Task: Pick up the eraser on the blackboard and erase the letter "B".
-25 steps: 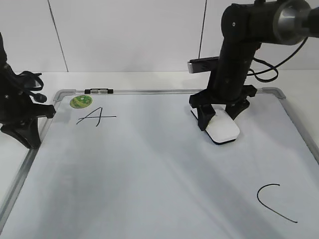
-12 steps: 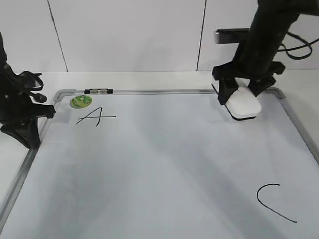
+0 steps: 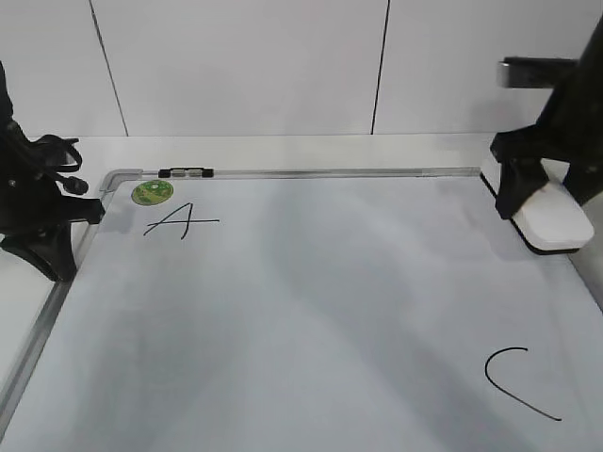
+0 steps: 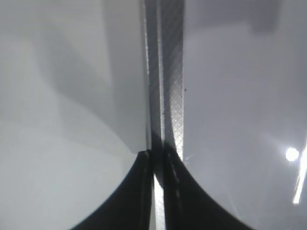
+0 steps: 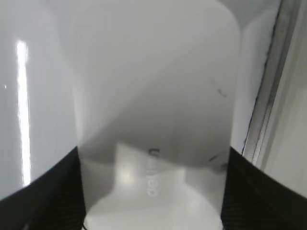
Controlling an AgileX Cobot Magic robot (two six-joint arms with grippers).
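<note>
The blackboard [image 3: 311,311] is a white board with a silver frame, bearing a black "A" [image 3: 179,221] at the far left and a "C" [image 3: 518,381] at the near right. No letter "B" shows on it. My right gripper [image 3: 537,202] is shut on the white eraser [image 3: 554,218] and holds it at the board's far right corner, next to the frame. In the right wrist view the eraser [image 5: 156,120] fills the space between the jaws. My left gripper [image 4: 156,155] is shut and empty over the board's left frame edge [image 4: 165,76].
A round green sticker [image 3: 152,192] and a small black-and-clear marker [image 3: 187,172] lie at the board's far left corner. The left arm [image 3: 38,212] stands beside the left frame. A white wall rises behind the table.
My right gripper has carried the eraser from the board's upper middle to the far right corner. The left arm has not moved.
</note>
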